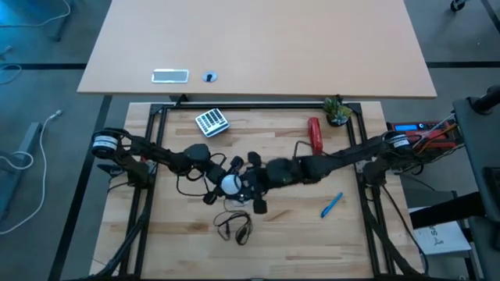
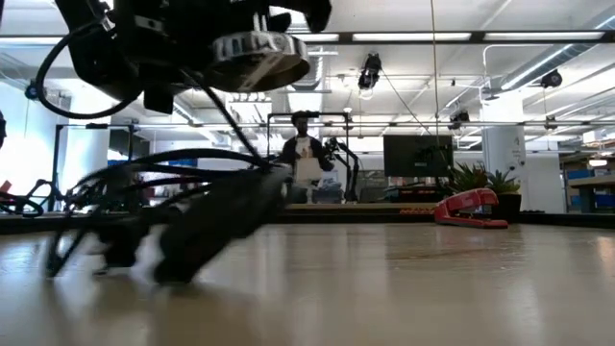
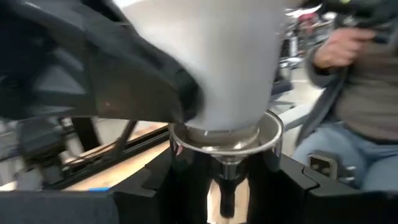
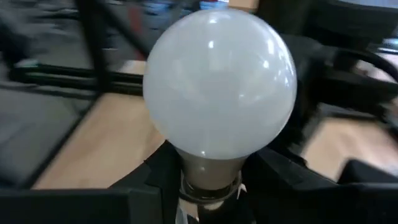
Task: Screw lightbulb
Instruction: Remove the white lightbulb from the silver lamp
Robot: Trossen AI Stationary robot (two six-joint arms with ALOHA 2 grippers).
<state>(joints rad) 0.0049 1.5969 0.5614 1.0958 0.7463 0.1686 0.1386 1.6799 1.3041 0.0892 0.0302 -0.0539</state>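
**A:** How are the two arms posed?

**B:** Both reach inward and meet over the middle of the tabletop. The left gripper comes from the left, clenched on the silver socket, which it holds up off the wood. The right gripper comes from the right, clamped on the lightbulb near its narrow end.

**A:** And where is the bulb?

**B:** Its screw end sits down in the socket's round mouth, and the frosted globe points upward.

**A:** What lies around them?

**B:** A black cord trails in loops just in front of the grippers. A red stapler and a small plant are at the back right, a calculator at the back left, and a blue pen lies to the right. A person sits beyond the table.
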